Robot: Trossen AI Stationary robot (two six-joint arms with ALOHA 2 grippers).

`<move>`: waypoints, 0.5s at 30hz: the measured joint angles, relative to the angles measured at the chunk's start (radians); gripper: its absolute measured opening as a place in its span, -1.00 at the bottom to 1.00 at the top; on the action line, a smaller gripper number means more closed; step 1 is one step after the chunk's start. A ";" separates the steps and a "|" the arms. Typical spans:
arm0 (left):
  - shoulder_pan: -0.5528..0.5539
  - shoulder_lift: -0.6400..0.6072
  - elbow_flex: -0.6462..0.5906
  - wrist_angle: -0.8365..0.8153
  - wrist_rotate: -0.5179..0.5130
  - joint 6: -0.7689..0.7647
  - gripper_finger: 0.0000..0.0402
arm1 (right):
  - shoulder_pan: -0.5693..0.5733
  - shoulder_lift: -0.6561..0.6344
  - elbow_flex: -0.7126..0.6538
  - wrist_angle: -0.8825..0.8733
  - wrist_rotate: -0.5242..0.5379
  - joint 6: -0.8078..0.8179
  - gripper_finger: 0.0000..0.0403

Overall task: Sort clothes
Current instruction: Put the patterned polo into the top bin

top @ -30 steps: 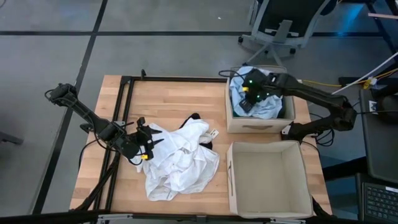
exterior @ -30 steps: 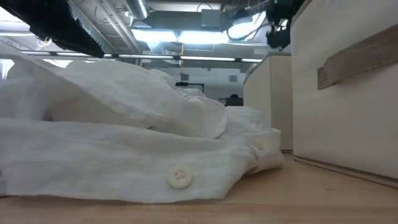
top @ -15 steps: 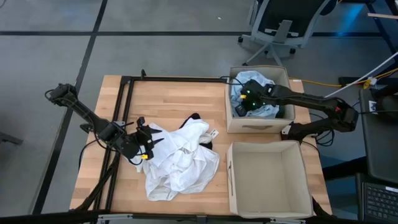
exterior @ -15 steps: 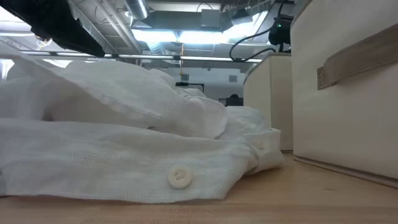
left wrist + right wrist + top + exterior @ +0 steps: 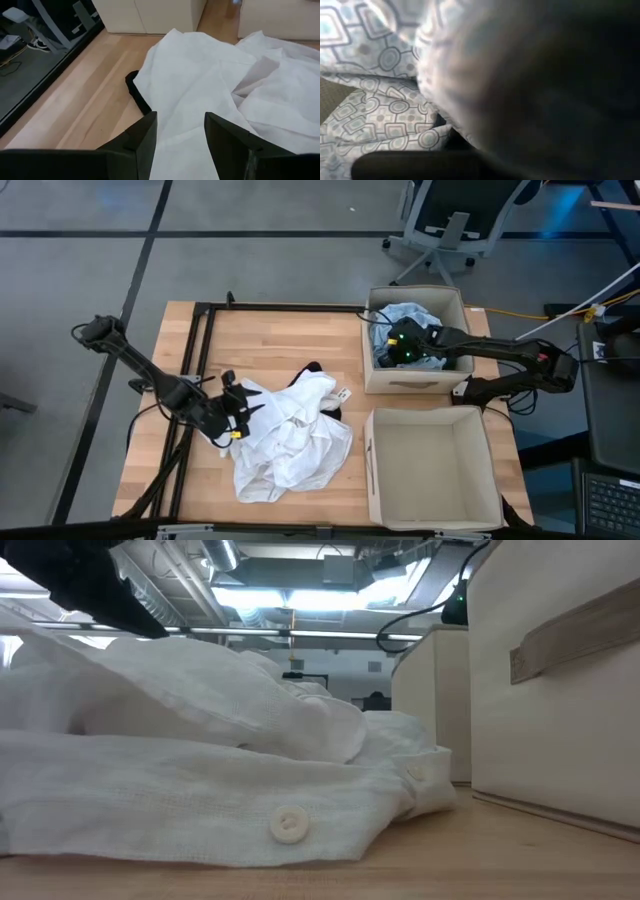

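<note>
A crumpled white shirt (image 5: 290, 430) lies in the middle of the table, on top of a black garment whose edge shows at the far side (image 5: 312, 368) and in the left wrist view (image 5: 134, 92). My left gripper (image 5: 236, 416) is open at the shirt's left edge, and white cloth (image 5: 180, 100) shows between its fingers. My right gripper (image 5: 400, 345) is down inside the far beige box (image 5: 410, 383), among pale blue patterned cloth (image 5: 380, 115). Pale blue garments (image 5: 410, 315) fill the box's far part. My left gripper's open fingers (image 5: 145, 137) stand over the white shirt's left edge (image 5: 180, 145), slanting down from the table's left. I cannot tell whether they touch the cloth.
A second beige box (image 5: 372, 470) stands at the near right, its side close in the low view (image 5: 560, 690). A black metal frame (image 5: 200, 350) runs along the table's left part. Bare wood (image 5: 270, 340) lies far of the shirt. An office chair (image 5: 450, 220) stands beyond the table.
My right gripper has gone down into the far box and a little toward the table's near edge. The pale blue cloth now shows mostly in the box's far part.
</note>
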 joint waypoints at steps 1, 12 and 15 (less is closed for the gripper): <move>0.000 0.007 0.000 0.001 0.000 0.000 -0.23 | 0.000 0.000 0.000 0.002 -0.003 0.000 -0.87; 0.000 0.029 0.000 0.022 0.000 0.000 -0.23 | -0.002 0.001 0.033 -0.003 -0.058 -0.053 -0.71; 0.000 0.029 0.000 0.022 0.000 -0.001 -0.23 | -0.001 0.003 0.065 -0.035 -0.057 -0.060 -0.62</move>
